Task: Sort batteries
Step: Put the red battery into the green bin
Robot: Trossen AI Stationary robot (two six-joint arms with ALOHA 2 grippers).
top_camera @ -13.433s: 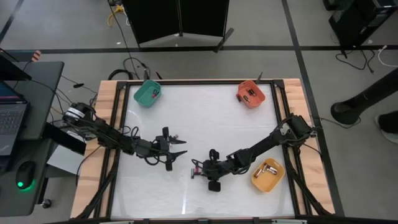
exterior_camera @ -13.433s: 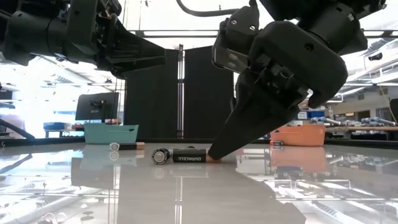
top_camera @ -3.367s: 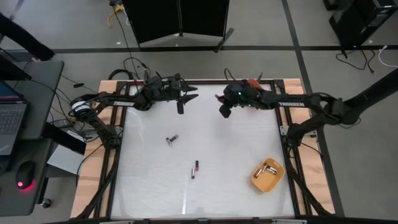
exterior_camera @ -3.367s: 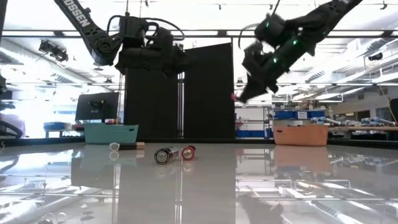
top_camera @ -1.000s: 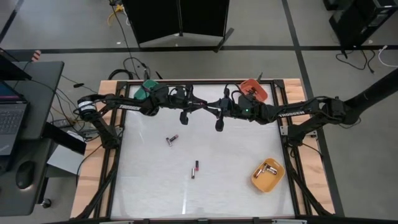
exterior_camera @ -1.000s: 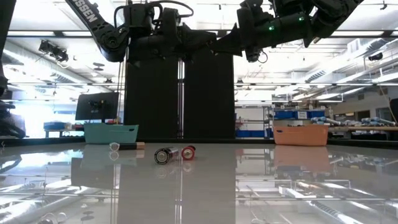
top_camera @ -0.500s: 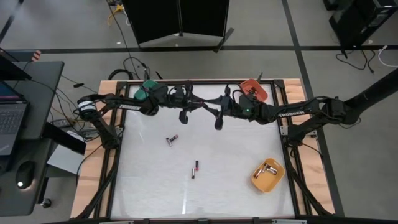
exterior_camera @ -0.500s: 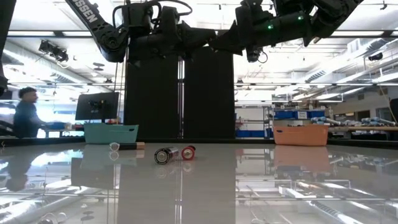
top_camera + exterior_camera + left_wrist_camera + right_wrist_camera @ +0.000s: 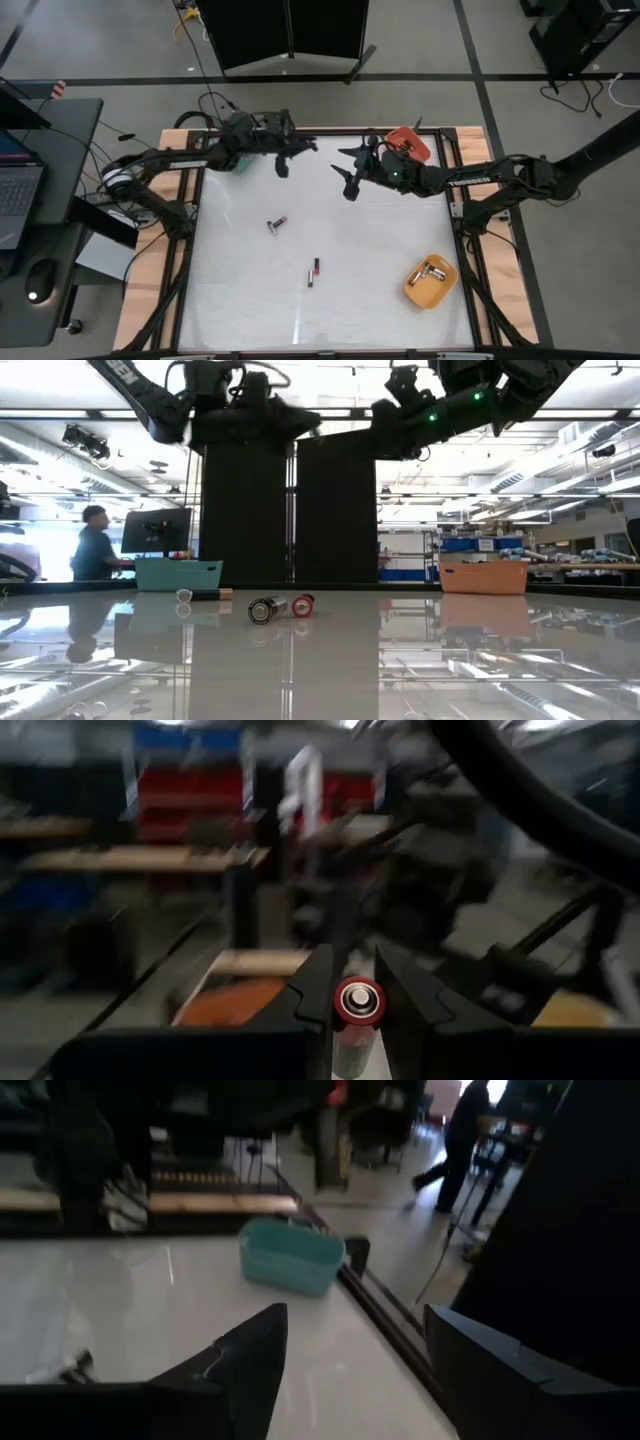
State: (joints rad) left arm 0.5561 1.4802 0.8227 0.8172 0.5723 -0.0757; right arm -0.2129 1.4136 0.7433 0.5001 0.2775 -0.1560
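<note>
My left gripper [image 9: 294, 156] hangs high over the table's far edge, near the teal bin [image 9: 236, 152]. It is shut on a battery with a red end [image 9: 358, 1001]. My right gripper [image 9: 345, 171] stands open a little to its right, beside the orange bin [image 9: 405, 143], with nothing between its fingers [image 9: 240, 1365]. Loose batteries lie on their sides on the white table: a small group left of centre [image 9: 278, 224] and another nearer the front [image 9: 314, 271]. The yellow bin [image 9: 431, 281] at the near right holds more batteries. My left gripper pinches the battery between its two fingers [image 9: 318, 992], which come in about level. The red-ringed end [image 9: 358, 1001] faces the wrist camera, so the battery lies roughly along the fingers. It is lifted well clear of the table.
A black metal frame runs around the white table top [image 9: 330, 310]. Beyond the far edge stand dark panels [image 9: 290, 510]. A person [image 9: 93, 545] shows in the room behind, far from the table. Wide bare surface lies at the near middle.
The two grippers met over the far middle of the table. My right gripper has since opened wide and stayed in place. My left gripper has drawn away from it toward the table's far left and a little up, taking the battery with it.
</note>
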